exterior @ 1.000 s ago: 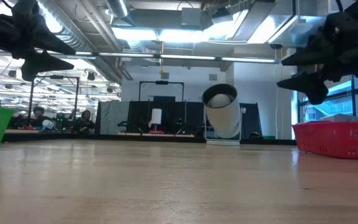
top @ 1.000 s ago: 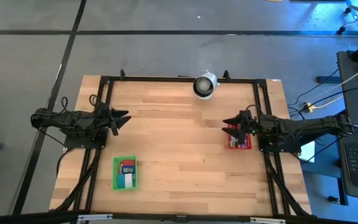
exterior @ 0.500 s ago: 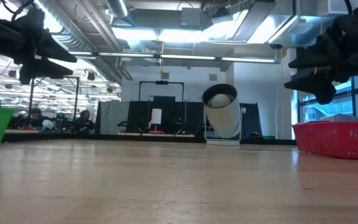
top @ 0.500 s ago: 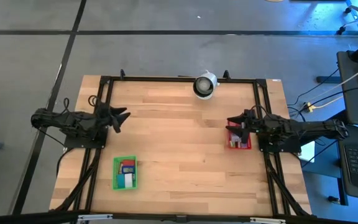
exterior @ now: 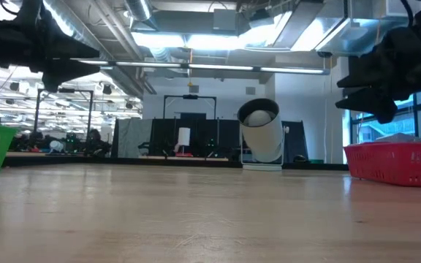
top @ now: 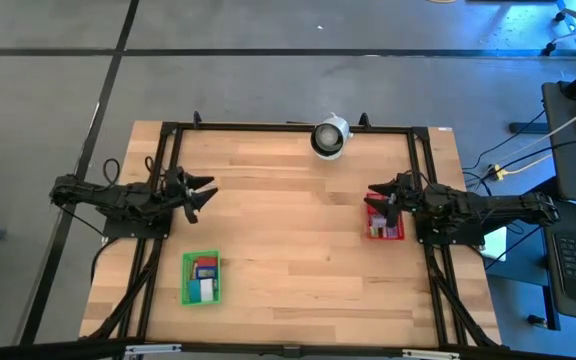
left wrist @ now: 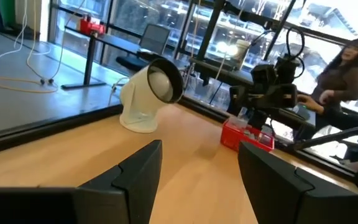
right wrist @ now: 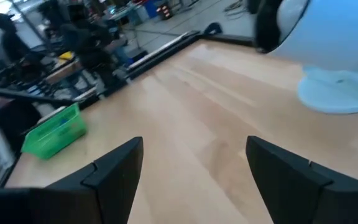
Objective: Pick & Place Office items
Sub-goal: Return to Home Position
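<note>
Both grippers are open, hold nothing and hang above the table. My left gripper (top: 208, 194) (exterior: 64, 62) (left wrist: 201, 180) is near the table's left side, farther back than the green bin (top: 202, 277) (right wrist: 55, 134). That bin holds small red, blue and pale office items (top: 204, 270). My right gripper (top: 376, 195) (exterior: 349, 91) (right wrist: 194, 180) hovers over the far left corner of the red bin (top: 384, 222) (exterior: 397, 162) (left wrist: 247, 135). The red bin holds a few small pieces (top: 379, 229). Both bins rest flat on the wooden table.
A round white-and-black device (top: 329, 138) (exterior: 260, 135) (left wrist: 149, 93) (right wrist: 334, 56) stands at the middle of the table's far edge. A black frame (top: 288, 126) runs round the tabletop. Bare wood (top: 288, 230) lies between the bins. A person (left wrist: 344, 68) sits beyond the table's right side.
My right gripper has drawn back a little toward the table's right edge, over the red bin. My left gripper has turned about its wrist and shifted slightly toward the table's middle and near edge. Both stay open.
</note>
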`<move>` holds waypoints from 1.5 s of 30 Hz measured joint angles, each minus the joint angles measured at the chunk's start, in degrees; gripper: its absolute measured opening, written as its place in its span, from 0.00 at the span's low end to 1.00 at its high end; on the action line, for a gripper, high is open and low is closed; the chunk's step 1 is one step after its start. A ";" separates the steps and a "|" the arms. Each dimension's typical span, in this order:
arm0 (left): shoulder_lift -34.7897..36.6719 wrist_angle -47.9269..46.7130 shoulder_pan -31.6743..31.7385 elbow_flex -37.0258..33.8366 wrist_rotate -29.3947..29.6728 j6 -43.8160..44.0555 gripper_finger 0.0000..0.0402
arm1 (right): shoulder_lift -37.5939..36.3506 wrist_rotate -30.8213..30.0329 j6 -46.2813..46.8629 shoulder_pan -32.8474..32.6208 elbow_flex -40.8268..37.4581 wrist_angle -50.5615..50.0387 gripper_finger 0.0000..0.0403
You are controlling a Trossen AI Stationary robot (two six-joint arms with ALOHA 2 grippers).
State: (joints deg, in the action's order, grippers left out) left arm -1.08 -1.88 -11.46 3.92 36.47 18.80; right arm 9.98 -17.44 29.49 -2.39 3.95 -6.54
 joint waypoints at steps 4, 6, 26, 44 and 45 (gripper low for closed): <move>0.02 -0.62 0.00 0.00 -0.04 -0.02 0.52 | 0.02 -2.18 0.46 0.00 0.00 0.04 0.71; 0.00 -1.11 0.00 0.00 -0.04 -0.08 0.52 | 0.02 -2.22 1.58 0.00 0.00 0.06 0.71; -0.02 -1.37 0.00 0.00 -0.06 -0.08 0.52 | 0.04 -1.17 4.40 0.00 0.00 0.06 0.71; -0.02 -1.37 0.00 0.00 -0.07 -0.06 0.52 | 0.04 -1.11 4.55 0.00 0.02 0.06 0.71; -0.02 -1.37 0.00 0.00 -0.07 -0.06 0.52 | 0.04 -1.10 4.55 0.00 0.02 0.06 0.71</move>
State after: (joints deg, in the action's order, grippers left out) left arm -1.10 -3.25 -11.46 3.92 36.40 18.74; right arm 10.02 -18.55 34.04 -2.39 3.97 -6.48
